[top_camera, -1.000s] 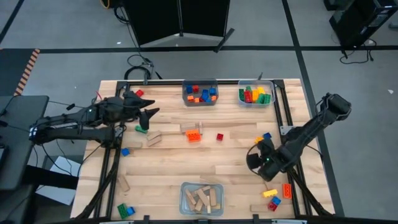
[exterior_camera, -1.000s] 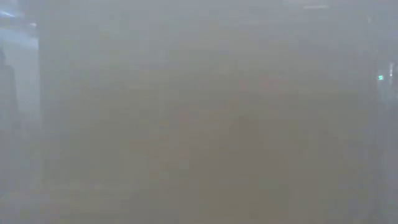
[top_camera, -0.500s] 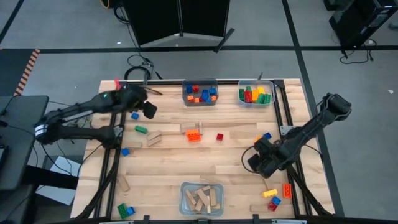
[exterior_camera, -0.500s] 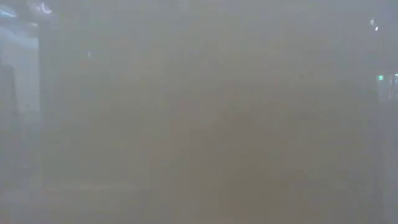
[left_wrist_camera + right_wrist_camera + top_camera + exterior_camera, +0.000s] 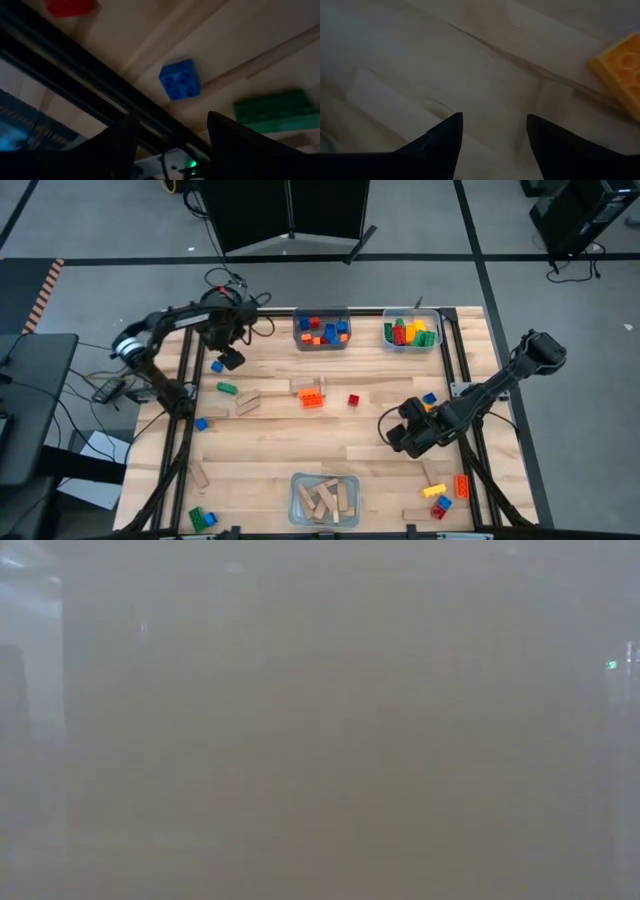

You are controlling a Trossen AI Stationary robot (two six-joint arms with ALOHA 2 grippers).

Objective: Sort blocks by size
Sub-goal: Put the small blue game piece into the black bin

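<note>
Across the wooden bench (image 5: 300,450), sorting is sitting partway done: three clear bins are already holding blocks — tan wooden ones in the near bin (image 5: 323,498), small mixed bricks in the far middle bin (image 5: 321,330), larger bricks in the far right bin (image 5: 411,332). Many pieces are still lying loose, among them an orange brick (image 5: 312,398), a red brick (image 5: 353,400), a green brick (image 5: 228,388) and a small blue brick (image 5: 180,80). Since a second ago, the left end effector (image 5: 232,359) is swinging back toward the far left corner, fingers spread and empty above that blue brick. The right end effector (image 5: 398,433) is creeping toward mid-bench, fingers spread, carrying nothing, a yellow brick (image 5: 620,67) lying just beside it.
</note>
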